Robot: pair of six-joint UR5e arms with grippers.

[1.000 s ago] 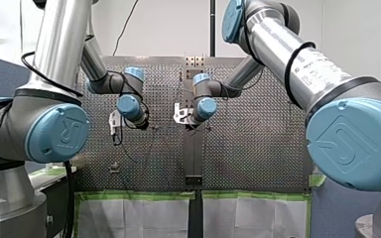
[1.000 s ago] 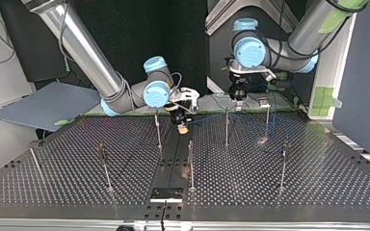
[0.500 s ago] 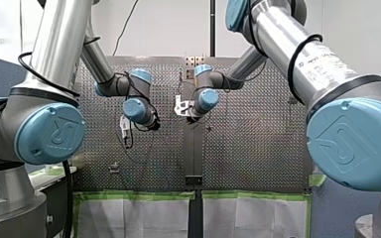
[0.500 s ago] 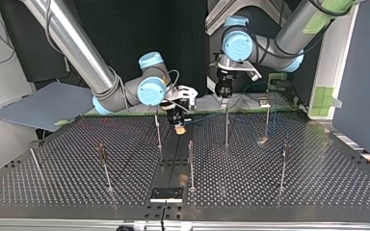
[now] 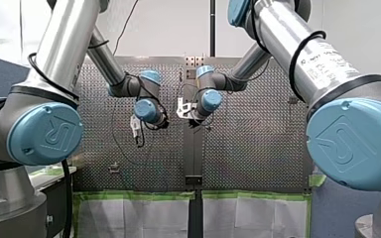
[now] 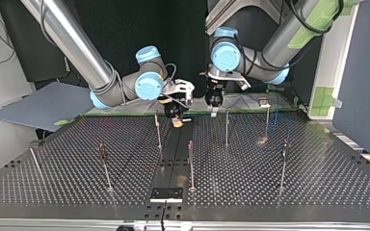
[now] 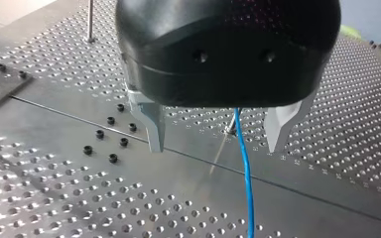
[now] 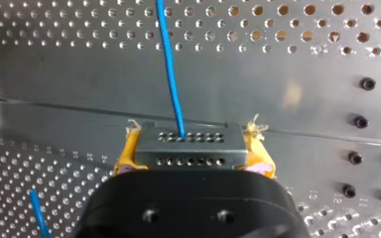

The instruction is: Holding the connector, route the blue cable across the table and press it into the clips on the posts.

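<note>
R hand (image 8: 192,151) clamped grey perforated metal connector block (image 8: 188,141): rigid, prob. best grip pt. Judged thin blue cable (image 7: 244,168) limp, light; ran loose thru wide-open L hand (image 7: 216,145).

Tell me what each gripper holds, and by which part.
My right gripper clamps the connector by its two side faces, between yellow pads. My left gripper is open; the blue cable runs loose between its fingers.

The connector (image 8: 191,153) sits between my right gripper's (image 8: 193,148) pads, and the cable (image 8: 171,74) runs from it straight ahead of that gripper, over the table (image 8: 287,69). The cable also hangs between my left gripper's (image 7: 216,146) spread fingers, touching neither. A post (image 7: 219,153) stands just beside it, under that gripper.
</note>
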